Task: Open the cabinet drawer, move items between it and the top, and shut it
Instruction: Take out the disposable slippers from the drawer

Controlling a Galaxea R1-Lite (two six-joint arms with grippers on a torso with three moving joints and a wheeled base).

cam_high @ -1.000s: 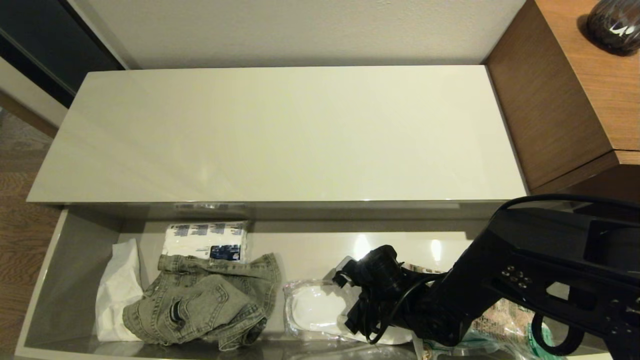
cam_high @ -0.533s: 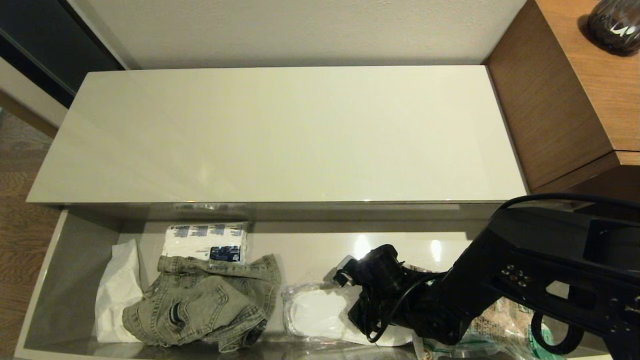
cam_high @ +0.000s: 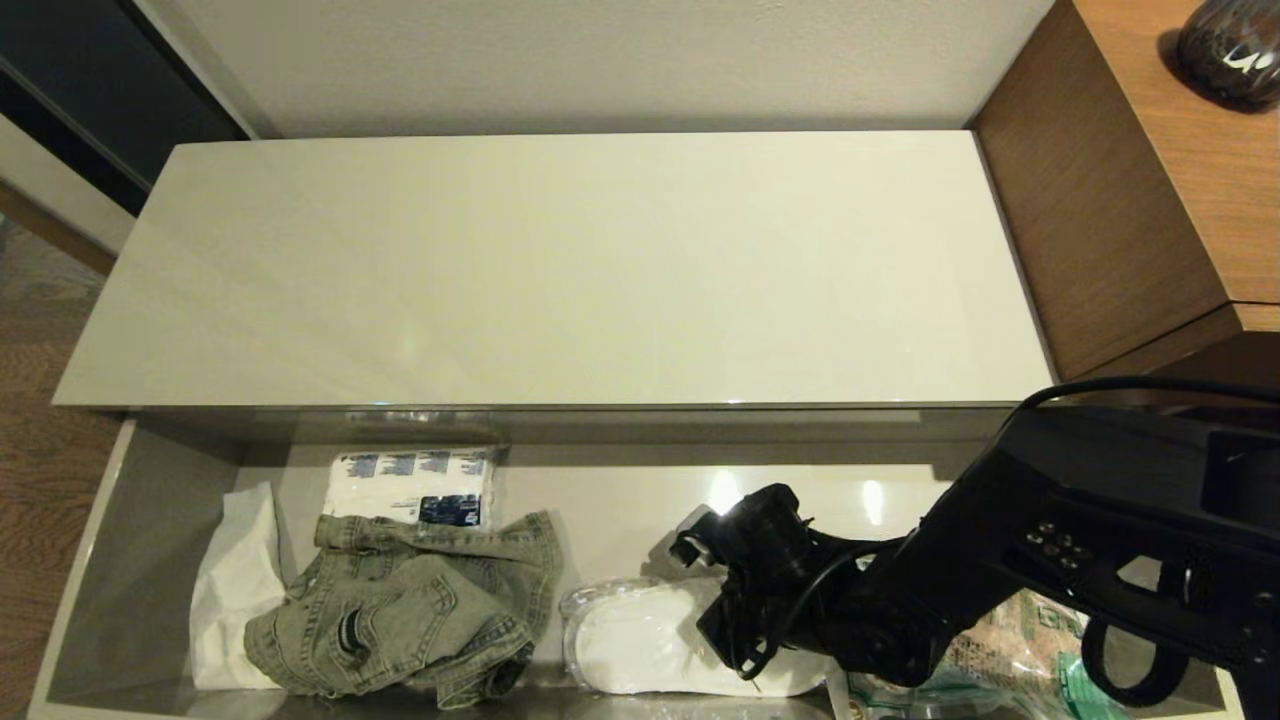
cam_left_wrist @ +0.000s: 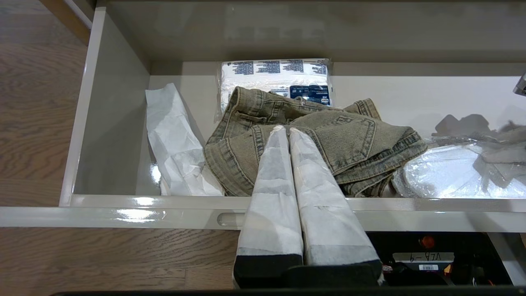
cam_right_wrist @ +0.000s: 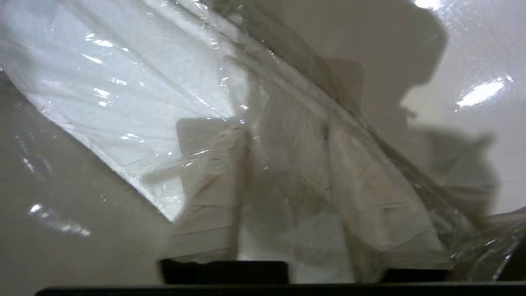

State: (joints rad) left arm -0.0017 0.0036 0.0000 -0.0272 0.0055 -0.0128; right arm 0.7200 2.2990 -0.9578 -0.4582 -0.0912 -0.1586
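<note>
top (cam_high: 560, 270) lying bare across mid-frame, white wall behind | cabinet drawer (cam_high: 150, 560) standing open along lower frame | denim shorts lying lower left | slipper pack (cam_high: 650, 640) lying lower centre | right gripper (cam_right_wrist: 287, 148) standing open at slipper pack's plastic | left gripper (cam_left_wrist: 287, 129) hanging pressed together before drawer front
</note>
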